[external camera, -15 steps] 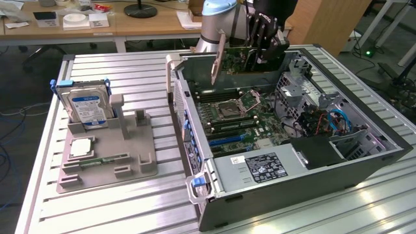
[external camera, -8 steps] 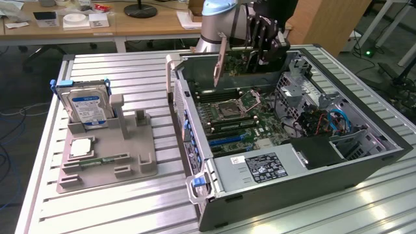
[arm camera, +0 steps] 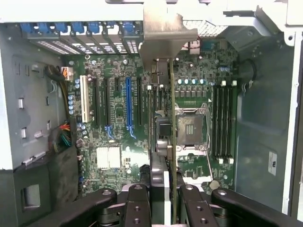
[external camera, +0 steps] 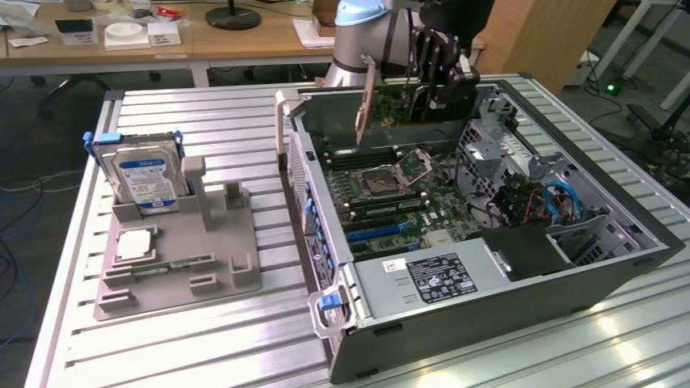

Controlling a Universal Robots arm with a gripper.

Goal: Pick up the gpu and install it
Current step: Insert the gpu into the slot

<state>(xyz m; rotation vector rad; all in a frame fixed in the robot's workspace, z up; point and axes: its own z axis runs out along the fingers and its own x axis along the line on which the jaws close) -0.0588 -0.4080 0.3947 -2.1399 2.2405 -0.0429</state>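
partly hidden, the gpu point(arm camera: 164, 45) sits edge-on in the end effector point(arm camera: 161, 191).

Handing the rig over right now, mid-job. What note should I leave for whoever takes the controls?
Gripper: shut on the gpu, card held edge-on.
Where: gpu hangs over the motherboard inside the open case; hard drive stands on the grey holder at the exterior view's left.
Done: gpu picked up.
Left: gpu not yet seated in a slot.
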